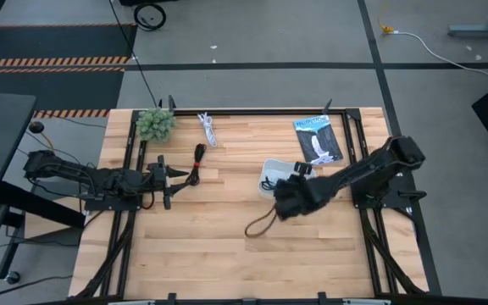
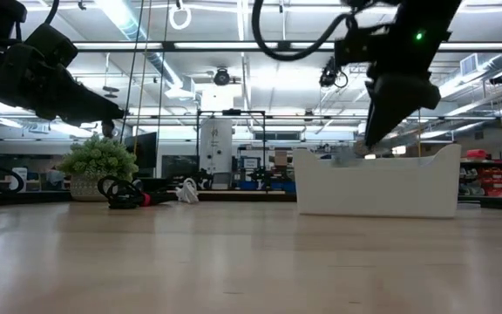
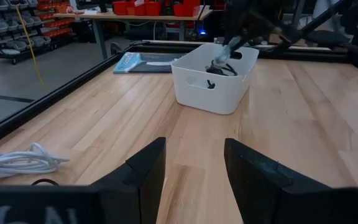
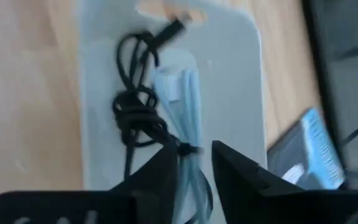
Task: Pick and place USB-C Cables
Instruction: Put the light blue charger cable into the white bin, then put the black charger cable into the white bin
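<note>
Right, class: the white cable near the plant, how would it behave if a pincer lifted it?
The white cable is a thin bundle of loose loops, so it would probably sag and dangle rather than hold shape. It looks light for its size. A push would likely drag or spread it across the table, not roll it.

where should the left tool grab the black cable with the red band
Judging by the high view, grip the black cable with the red band across its bundled middle, coming straight down from above. It lies flat on the table as a narrow strip just ahead of the open left tool, with bare wood either side for the fingers.
</note>
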`<move>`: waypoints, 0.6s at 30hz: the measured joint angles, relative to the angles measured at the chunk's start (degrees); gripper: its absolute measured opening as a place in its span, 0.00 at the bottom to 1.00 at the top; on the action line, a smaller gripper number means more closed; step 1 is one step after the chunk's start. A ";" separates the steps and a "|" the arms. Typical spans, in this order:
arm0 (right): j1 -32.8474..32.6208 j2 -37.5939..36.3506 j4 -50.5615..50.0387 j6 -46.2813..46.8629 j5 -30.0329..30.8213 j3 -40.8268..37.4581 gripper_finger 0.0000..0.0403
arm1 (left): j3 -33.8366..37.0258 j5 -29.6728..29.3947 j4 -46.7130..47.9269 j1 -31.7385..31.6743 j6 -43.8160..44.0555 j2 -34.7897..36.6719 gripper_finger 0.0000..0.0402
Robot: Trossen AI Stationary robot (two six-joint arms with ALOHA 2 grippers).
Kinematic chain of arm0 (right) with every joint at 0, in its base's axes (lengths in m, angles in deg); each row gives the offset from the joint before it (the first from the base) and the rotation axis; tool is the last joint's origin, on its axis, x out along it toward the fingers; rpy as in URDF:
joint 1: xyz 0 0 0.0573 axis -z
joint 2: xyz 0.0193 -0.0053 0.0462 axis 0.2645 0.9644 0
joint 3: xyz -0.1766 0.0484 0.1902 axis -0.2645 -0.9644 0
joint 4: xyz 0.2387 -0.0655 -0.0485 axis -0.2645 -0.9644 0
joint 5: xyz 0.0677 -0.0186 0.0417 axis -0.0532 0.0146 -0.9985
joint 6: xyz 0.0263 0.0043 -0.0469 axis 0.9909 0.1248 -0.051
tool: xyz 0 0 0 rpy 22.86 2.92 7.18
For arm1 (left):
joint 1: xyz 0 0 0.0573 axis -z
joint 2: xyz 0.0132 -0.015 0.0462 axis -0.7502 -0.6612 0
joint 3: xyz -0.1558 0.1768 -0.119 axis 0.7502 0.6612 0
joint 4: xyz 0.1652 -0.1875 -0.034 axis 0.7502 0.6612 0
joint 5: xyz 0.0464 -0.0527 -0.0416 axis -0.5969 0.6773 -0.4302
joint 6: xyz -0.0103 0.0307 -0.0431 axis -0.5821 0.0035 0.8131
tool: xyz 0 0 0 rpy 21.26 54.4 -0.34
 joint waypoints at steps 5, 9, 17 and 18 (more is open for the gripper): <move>3.96 -3.12 -0.85 -0.71 -3.22 -0.99 0.38 | 0.02 -0.02 -0.02 0.00 0.00 0.02 0.43; 4.89 -4.78 -0.88 -1.26 -3.43 1.49 0.43 | 0.02 0.01 0.00 0.00 0.00 0.01 0.43; 2.99 -5.06 16.05 -6.43 -4.38 4.80 0.44 | 0.00 0.00 -0.02 0.00 0.00 0.00 0.43; 2.83 -5.01 19.76 -8.15 -4.50 4.80 0.44 | 0.00 -0.02 -0.01 0.00 -0.02 0.02 0.43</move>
